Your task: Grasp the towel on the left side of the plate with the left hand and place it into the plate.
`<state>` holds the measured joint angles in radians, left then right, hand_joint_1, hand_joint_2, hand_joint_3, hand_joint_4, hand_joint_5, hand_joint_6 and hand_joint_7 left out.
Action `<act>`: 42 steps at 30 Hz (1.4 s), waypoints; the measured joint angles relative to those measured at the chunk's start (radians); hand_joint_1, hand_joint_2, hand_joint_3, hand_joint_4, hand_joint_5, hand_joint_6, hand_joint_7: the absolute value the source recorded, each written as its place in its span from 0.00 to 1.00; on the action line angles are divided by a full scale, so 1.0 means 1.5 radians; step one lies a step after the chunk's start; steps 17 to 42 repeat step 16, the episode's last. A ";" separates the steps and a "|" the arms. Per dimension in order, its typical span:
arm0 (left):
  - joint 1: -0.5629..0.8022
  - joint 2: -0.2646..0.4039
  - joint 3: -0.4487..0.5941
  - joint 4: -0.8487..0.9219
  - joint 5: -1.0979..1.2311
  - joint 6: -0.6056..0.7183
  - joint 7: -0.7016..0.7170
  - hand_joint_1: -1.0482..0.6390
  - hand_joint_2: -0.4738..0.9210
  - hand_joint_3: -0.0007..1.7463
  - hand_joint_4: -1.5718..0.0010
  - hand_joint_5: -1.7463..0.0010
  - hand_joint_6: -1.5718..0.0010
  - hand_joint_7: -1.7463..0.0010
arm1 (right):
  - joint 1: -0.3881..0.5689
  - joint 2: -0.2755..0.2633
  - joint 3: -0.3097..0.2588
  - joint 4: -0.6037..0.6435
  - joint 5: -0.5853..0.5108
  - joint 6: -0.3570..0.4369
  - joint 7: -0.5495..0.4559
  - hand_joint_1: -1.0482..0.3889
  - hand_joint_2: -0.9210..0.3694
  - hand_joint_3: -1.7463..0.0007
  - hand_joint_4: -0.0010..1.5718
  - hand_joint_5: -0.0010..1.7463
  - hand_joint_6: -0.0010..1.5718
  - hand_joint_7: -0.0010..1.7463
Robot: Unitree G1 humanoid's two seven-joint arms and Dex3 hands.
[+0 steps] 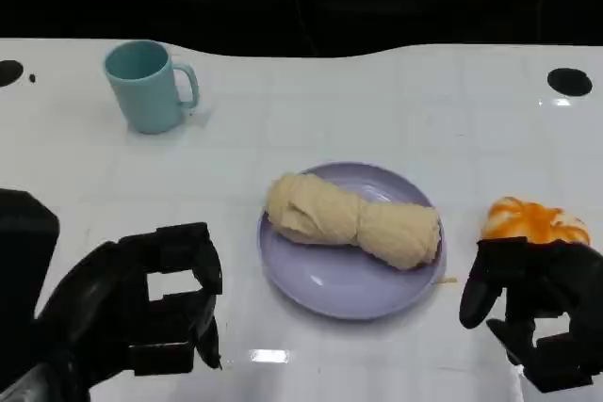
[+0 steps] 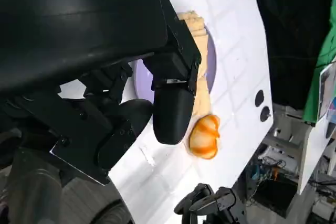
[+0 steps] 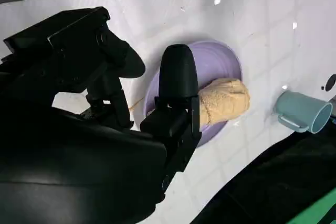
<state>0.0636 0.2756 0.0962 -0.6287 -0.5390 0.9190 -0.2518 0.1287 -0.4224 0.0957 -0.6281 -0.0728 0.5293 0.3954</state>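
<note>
In the middle of the white desk, the towel already lies in the plate, a soft cream roll with ribbed folds across the smooth lilac dish, so the placing looks done. The left hand, near left of the plate, holds nothing, its black fingers shut; the right hand is likewise empty. What remains, I judge, is only to draw clear. A glossy teal mug stands far left; an orange lump sits right.
</note>
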 measured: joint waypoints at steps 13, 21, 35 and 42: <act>0.000 0.011 -0.019 0.017 0.024 -0.021 -0.001 0.59 0.67 0.82 0.45 0.00 0.53 0.03 | 0.002 0.002 -0.002 0.015 0.002 -0.021 0.000 0.76 0.24 0.41 0.45 1.00 0.43 0.84; 0.000 0.017 -0.020 0.023 0.025 -0.029 -0.004 0.59 0.66 0.82 0.45 0.00 0.53 0.03 | 0.002 0.003 -0.002 0.015 0.009 -0.021 0.000 0.75 0.25 0.41 0.45 1.00 0.43 0.84; 0.000 0.017 -0.020 0.023 0.025 -0.029 -0.004 0.59 0.66 0.82 0.45 0.00 0.53 0.03 | 0.002 0.003 -0.002 0.015 0.009 -0.021 0.000 0.75 0.25 0.41 0.45 1.00 0.43 0.84; 0.000 0.017 -0.020 0.023 0.025 -0.029 -0.004 0.59 0.66 0.82 0.45 0.00 0.53 0.03 | 0.002 0.003 -0.002 0.015 0.009 -0.021 0.000 0.75 0.25 0.41 0.45 1.00 0.43 0.84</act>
